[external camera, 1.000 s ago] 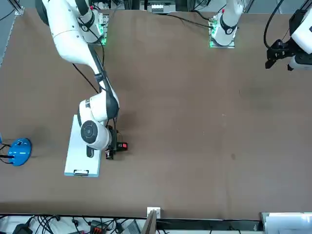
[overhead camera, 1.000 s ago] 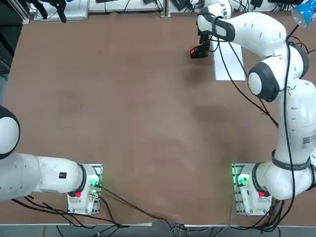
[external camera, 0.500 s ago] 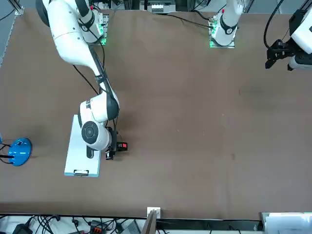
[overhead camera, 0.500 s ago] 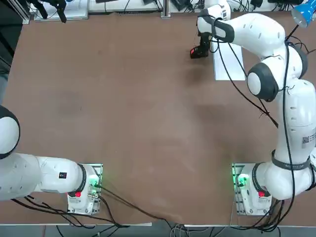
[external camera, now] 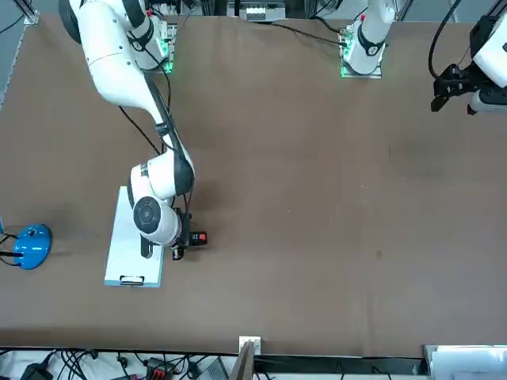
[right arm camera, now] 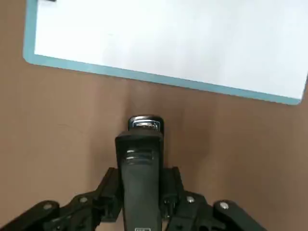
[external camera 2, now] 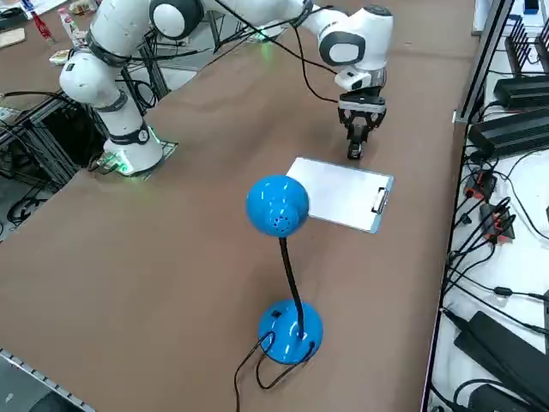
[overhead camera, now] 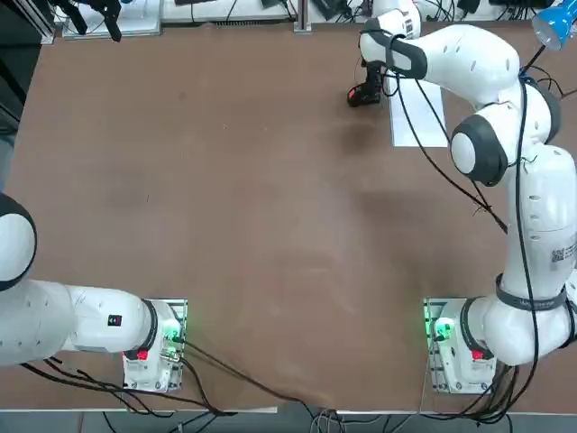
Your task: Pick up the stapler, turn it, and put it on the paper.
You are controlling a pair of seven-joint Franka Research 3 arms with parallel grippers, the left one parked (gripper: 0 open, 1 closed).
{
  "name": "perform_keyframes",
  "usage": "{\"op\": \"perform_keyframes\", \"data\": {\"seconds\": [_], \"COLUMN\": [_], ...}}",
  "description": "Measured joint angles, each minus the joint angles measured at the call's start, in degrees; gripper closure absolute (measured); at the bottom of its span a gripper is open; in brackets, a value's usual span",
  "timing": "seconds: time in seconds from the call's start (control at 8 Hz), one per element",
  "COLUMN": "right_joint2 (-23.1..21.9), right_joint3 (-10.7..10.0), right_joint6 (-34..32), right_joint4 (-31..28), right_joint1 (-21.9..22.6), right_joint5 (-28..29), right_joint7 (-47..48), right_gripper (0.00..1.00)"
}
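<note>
Even, bright overhead light reached me across the brown surface (overhead camera: 270, 180), leaving only soft, short shadows under the right arm (overhead camera: 487, 108). The white paper (right arm camera: 168, 38) read nearly washed out, and the stapler (right arm camera: 141, 178) appeared slightly soft close up.

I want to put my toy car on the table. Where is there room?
Most of the brown table is bare, from the arm bases out to the far edge. It is crowded only in one far corner: the right tool is shut on the small black stapler, beside the white paper and the blue lamp.
</note>
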Motion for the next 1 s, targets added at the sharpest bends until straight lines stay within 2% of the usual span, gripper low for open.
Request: {"op": "perform_keyframes", "data": {"seconds": [0.38, 0.75, 1.0], "right_joint2": [-1.1, -7.21, -11.01], "right_joint3": [-0.09, -0.34, -0.5], "right_joint6": [-0.78, -12.37, -15.43], "right_joint4": [1.55, 2.28, -0.24], "right_joint1": [0.25, 0.07, -0.83], "right_joint5": [-5.29, -6.06, -6.02], "right_joint7": [-3.53, -24.28, -44.88], "right_gripper": [0.59, 0.59, 0.59]}}
